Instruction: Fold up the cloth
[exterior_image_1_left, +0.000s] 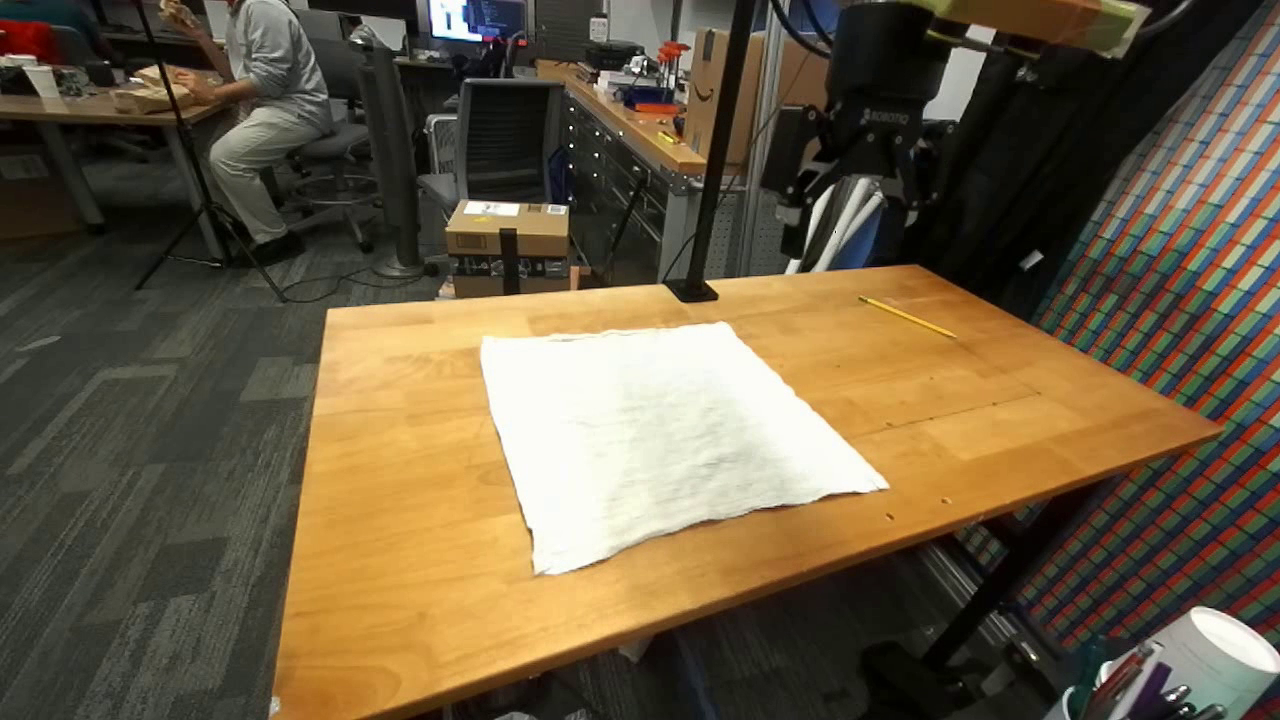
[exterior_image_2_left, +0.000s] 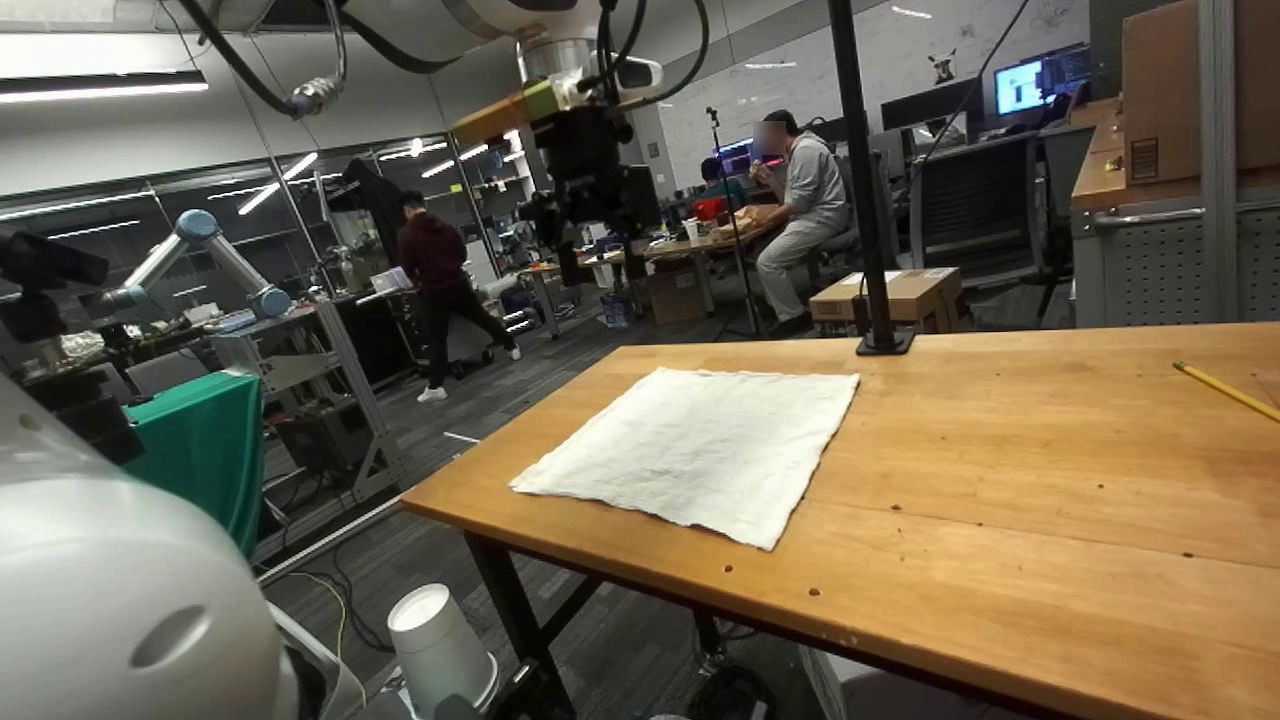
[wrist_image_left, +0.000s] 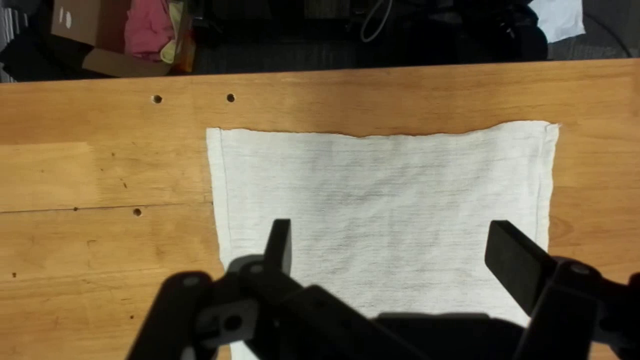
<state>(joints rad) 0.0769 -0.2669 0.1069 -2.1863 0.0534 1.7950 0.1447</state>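
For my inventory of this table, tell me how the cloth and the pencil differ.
Size: the cloth covers far more of the wooden tabletop than the pencil does. Shape: the cloth is a broad, four-cornered sheet with slightly wavy edges, while the pencil is a thin, straight stick. Colour: the cloth is white, the pencil mostly yellow. Both lie on the wooden tabletop, apart from each other.

My white arm (exterior_image_2_left: 90, 560) and its black gripper (wrist_image_left: 395, 245)
I make out a smooth, rounded shell (exterior_image_2_left: 140, 560) with a grey oval recess (exterior_image_2_left: 171, 637), black cables (exterior_image_2_left: 605, 45) looping past a silvery collar (exterior_image_2_left: 548, 62), an orange block (exterior_image_2_left: 495, 117) with a yellow-green end, pale ROBOTIQ lettering (exterior_image_1_left: 885, 117) and flat-faced, blocky fingers (wrist_image_left: 517, 265).
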